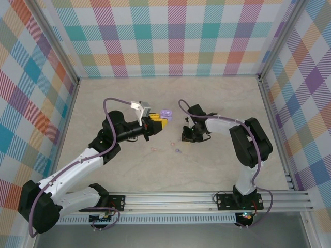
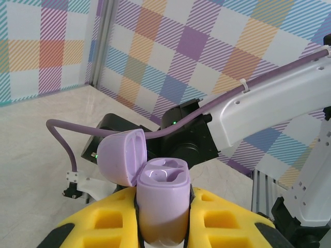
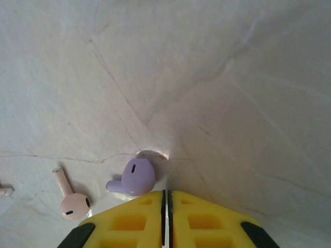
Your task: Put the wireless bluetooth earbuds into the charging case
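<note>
Near the centre of the top view, the left gripper [image 1: 158, 123] is clamped on the purple case [image 1: 165, 113] and holds it above the table [image 1: 129, 93]. In the left wrist view the case [image 2: 162, 199] stands upright in the lower middle of the frame, pinched between the yellow fingers [image 2: 111, 222]. Its lid [image 2: 121, 157] is swung open to the left, and the two sockets on top look empty. The right arm [image 2: 258, 108] crosses the frame behind the case. In the top view the right gripper [image 1: 187, 135] sits just right of centre, low over the table and near the case but apart from it. Seen from the right wrist, at the bottom of the frame, its yellow fingers [image 3: 129, 222] are pressed together with only a thin seam between them and nothing held. A purple earbud [image 3: 134, 176] lies on the table just beyond their tips, slightly left of the seam; whether it touches them cannot be told. A pink earbud [image 3: 70, 199] lies to its left, stem pointing up-left, and the tip of another pink piece [image 3: 3, 191] shows at the left edge. In the top view the purple earbud [image 1: 178, 151] is a small speck below and left of the right gripper, with faint pink specks farther left.
</note>
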{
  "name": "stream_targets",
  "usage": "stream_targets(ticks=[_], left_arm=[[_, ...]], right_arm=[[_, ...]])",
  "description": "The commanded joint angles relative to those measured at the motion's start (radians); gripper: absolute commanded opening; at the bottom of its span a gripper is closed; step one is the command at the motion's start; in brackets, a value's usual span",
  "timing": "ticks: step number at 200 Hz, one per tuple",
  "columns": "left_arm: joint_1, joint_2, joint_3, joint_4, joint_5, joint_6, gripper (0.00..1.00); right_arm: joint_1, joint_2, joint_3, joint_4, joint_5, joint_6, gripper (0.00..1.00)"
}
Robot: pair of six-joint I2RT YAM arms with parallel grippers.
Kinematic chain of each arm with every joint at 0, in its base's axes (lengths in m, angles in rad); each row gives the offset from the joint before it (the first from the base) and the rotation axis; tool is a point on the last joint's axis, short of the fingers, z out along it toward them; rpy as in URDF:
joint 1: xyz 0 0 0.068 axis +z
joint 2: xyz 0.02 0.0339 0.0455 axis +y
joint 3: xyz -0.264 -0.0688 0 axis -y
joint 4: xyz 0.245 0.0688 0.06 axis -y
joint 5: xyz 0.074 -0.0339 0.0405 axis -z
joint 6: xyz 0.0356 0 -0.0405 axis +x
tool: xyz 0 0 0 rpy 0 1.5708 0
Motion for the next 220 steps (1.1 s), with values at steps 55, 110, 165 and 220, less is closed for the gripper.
stream_targets(ticks=[55, 110, 165, 220], left_arm=[[-0.009, -0.029, -0.01, -0.004, -0.008, -0.01, 0.16], [-0.011, -0.035, -0.011, -0.012, -0.012, -0.006, 0.16], [-0.011, -0.046, -0.015, -0.018, -0.015, -0.003, 0.16], [-0.011, -0.055, -0.016, -0.018, -0.015, -0.003, 0.16]], right_arm=[[0.004, 0.057, 0.086, -0.053, -0.032, -0.047, 0.14], [0.004, 0.1, 0.133, -0.065, -0.053, -0.055, 0.15], [0.004, 0.096, 0.17, -0.1, -0.02, -0.069, 0.17], [0.003, 0.017, 0.164, -0.127, -0.057, -0.067, 0.27]])
